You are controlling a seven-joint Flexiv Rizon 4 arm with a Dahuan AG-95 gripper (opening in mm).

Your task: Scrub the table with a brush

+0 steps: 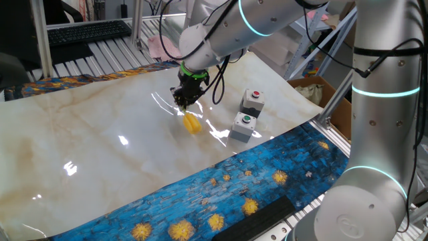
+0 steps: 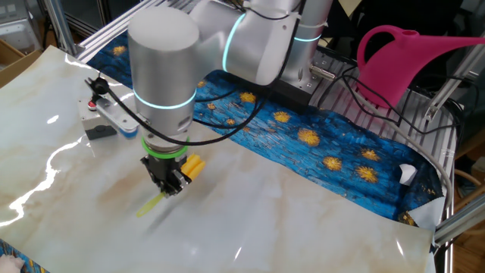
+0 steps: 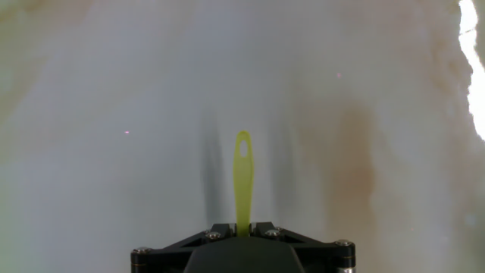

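Observation:
The brush (image 1: 192, 122) has a yellow head and a thin yellow-green handle (image 3: 242, 178). My gripper (image 1: 184, 99) is shut on it, low over the cream marble table (image 1: 100, 154). In the other fixed view my gripper (image 2: 170, 184) holds the brush across its jaws, with the yellow head (image 2: 194, 166) on one side and the handle tip (image 2: 149, 205) on the other, close to the tabletop. From the hand view the handle runs straight out from between the black jaws over the table (image 3: 114, 91); the head is hidden there.
Two grey button boxes (image 1: 253, 100) (image 1: 243, 126) stand to the right of the brush. A blue cloth with yellow swirls (image 1: 254, 181) borders the table's near edge. A pink watering can (image 2: 409, 57) stands behind the table.

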